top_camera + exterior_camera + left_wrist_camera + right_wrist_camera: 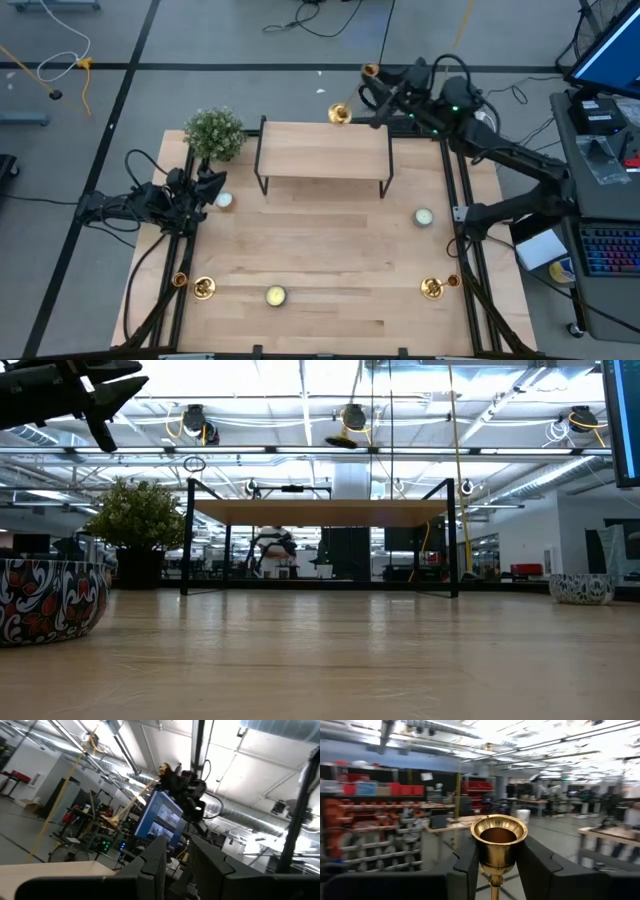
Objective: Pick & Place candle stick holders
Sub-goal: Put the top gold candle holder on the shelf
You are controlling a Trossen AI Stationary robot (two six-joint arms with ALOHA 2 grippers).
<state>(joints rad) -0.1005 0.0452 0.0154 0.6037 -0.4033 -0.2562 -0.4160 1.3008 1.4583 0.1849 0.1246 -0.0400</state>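
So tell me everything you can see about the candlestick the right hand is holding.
The candlestick is shiny gold metal with a flared cup on a thin stem. The right hand is shut on the stem just below the cup, a dark finger on either side. In the high view its round base hangs in the air past the shelf's far edge.

Even, bright overhead light; soft shadow beneath the raised shelf. Ceiling lamps glare white above the shelf in the low view. Wrist views are motion-blurred; the brass candlestick cup gleams, background soft.
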